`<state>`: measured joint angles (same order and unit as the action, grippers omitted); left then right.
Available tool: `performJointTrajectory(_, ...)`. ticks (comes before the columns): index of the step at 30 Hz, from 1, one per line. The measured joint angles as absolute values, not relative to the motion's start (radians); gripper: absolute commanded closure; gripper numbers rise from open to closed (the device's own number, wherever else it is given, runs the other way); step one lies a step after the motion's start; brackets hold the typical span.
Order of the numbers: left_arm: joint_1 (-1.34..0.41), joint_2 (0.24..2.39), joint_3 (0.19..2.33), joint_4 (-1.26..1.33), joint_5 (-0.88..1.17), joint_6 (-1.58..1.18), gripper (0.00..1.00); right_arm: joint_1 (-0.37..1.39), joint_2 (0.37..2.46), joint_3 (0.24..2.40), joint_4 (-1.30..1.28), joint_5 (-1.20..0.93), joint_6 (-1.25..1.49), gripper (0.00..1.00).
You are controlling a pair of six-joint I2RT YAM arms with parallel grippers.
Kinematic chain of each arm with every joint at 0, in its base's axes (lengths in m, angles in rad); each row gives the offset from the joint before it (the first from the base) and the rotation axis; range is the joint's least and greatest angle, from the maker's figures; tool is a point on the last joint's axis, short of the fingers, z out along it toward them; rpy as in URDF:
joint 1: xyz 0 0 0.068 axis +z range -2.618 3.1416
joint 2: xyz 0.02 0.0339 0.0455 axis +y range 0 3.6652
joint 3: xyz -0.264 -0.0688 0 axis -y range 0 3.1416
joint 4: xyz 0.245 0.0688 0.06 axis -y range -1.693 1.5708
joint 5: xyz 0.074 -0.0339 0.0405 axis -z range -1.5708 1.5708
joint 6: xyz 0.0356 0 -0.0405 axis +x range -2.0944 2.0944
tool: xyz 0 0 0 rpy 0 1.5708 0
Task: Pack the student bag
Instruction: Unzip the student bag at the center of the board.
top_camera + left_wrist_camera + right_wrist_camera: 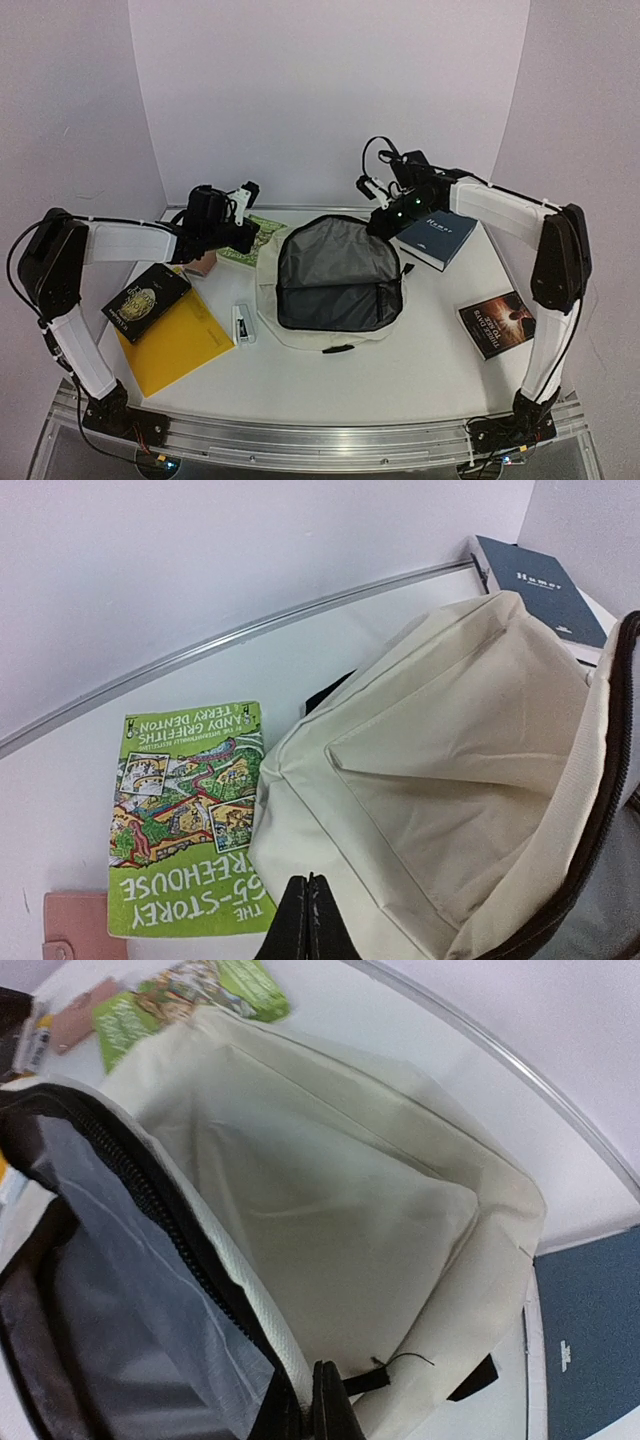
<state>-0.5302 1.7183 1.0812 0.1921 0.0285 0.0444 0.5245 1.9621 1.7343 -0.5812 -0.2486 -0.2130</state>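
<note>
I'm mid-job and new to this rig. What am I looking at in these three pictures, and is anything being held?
Two robot arms at a table. One picture looks down from above; two come from wrist cameras. The open student bag lies mid-table. Around it: a green book, a blue book, a black book on a yellow folder. The right pincer is shut on the bag's zipper rim. The left pincer is shut at its cream edge; its grip is unclear.
</note>
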Motion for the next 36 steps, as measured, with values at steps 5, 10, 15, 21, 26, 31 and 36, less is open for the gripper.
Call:
performJointTrajectory(5,-0.481,1.825,1.143,0.186,0.087,-0.01,0.55,0.499,2.158,1.762,-0.527,-0.138,-0.188,1.0)
performJointTrajectory(10,-0.482,1.829,1.135,0.169,0.162,-0.057,0.21,0.494,2.311,1.774,-0.482,-0.075,-0.158,1.0)
performJointTrajectory(15,-0.545,1.802,1.105,0.157,0.202,-0.065,0.03,0.501,2.314,1.789,-0.464,-0.035,-0.139,0.98)
performJointTrajectory(21,-0.635,1.871,1.164,0.148,0.216,-0.062,0.21,0.504,2.314,1.786,-0.458,-0.017,-0.124,0.88)
performJointTrajectory(26,-0.615,2.014,1.293,0.097,0.162,-0.102,0.46,0.504,2.312,1.78,-0.45,-0.005,-0.112,0.7)
performJointTrajectory(31,-0.573,2.119,1.412,-0.012,0.096,-0.143,0.5,0.504,2.302,1.771,-0.445,0.017,-0.115,0.5)
performJointTrajectory(36,-0.55,2.217,1.558,-0.126,0.061,-0.163,0.37,0.503,2.299,1.771,-0.441,0.039,-0.123,0.25)
